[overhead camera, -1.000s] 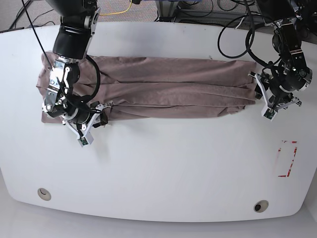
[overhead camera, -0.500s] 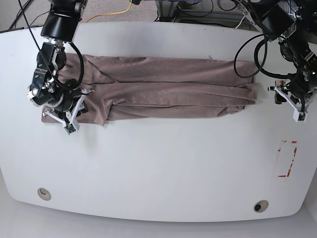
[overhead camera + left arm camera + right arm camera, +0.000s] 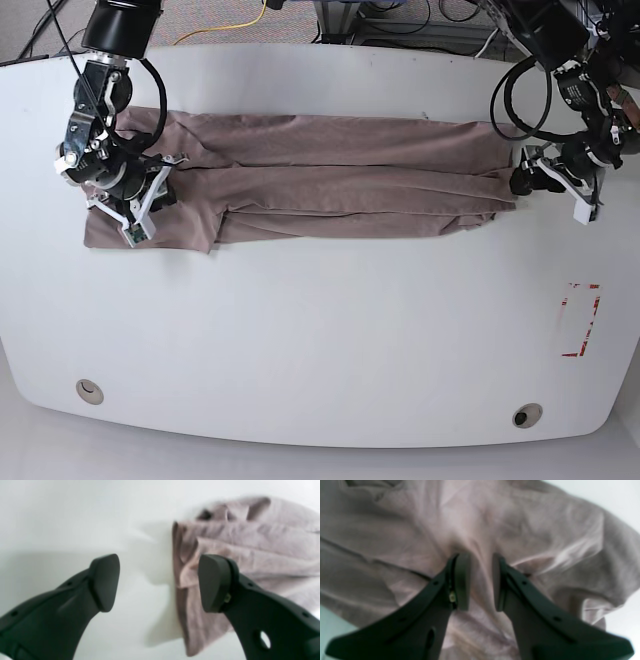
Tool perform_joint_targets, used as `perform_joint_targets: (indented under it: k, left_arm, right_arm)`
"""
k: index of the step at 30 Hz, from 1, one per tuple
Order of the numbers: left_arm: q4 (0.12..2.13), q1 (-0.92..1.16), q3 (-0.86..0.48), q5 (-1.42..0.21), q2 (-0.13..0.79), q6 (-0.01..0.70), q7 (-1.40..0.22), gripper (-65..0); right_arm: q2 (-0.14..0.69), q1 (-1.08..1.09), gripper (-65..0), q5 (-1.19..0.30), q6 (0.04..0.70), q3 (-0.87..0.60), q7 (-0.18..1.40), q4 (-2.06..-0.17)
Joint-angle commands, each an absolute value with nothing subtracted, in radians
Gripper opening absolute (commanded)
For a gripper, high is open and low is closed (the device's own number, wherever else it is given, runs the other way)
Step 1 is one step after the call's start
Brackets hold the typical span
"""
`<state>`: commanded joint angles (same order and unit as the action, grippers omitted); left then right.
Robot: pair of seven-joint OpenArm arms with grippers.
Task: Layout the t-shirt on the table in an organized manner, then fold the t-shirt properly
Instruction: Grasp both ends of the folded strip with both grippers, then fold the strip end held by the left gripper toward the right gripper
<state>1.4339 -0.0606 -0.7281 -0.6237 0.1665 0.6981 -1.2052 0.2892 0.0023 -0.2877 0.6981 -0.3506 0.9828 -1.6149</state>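
The mauve t-shirt [image 3: 340, 185] lies stretched in a long wrinkled band across the far half of the white table [image 3: 320, 330]. In the base view my right gripper [image 3: 158, 190] sits on the shirt's left end. The right wrist view shows this gripper [image 3: 481, 580] nearly closed, pinching a raised ridge of the t-shirt [image 3: 395, 530]. My left gripper [image 3: 522, 182] is at the shirt's right end. In the left wrist view the left gripper [image 3: 160, 582] stands open over the table [image 3: 62, 517]. The t-shirt [image 3: 250, 545] edge lies just inside its right finger.
A red rectangular mark [image 3: 580, 320] is on the table at the right. Two small round holes [image 3: 89, 390] [image 3: 526, 415] sit near the front edge. Cables [image 3: 400, 20] run behind the table's far edge.
My right gripper moved up and left from the shirt's front edge onto its left end. My left gripper swung out to the right, then came back to the shirt's right edge.
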Motion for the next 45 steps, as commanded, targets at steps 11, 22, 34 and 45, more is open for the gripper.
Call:
perform_joint_targets:
  k: [11,22,34,45]
  left_arm:
    - [1.369,-0.061,-0.664,-0.641,0.174,0.698,-1.205,-18.5]
    - [1.368,-0.053,-0.535,-0.641,0.150,0.698,-1.219,-18.5]
    - [1.371,-0.044,-0.469,-0.642,0.148,0.698,-1.233,-40.6]
    - [1.371,-0.045,-0.464,-0.641,0.150,0.698,-1.233,-63.9]
  right_arm:
    - [0.288,0.021,-50.9,-0.288,0.698,-0.349,0.921,-1.495]
    - [0.285,0.018,-50.9,-0.288,0.698,-0.349,0.920,-1.495]
    - [0.291,0.016,-51.0,-0.288,0.698,-0.351,0.920,-1.497]
    - [0.305,-0.013,-51.2,-0.292,0.698,-0.483,0.969,-1.664]
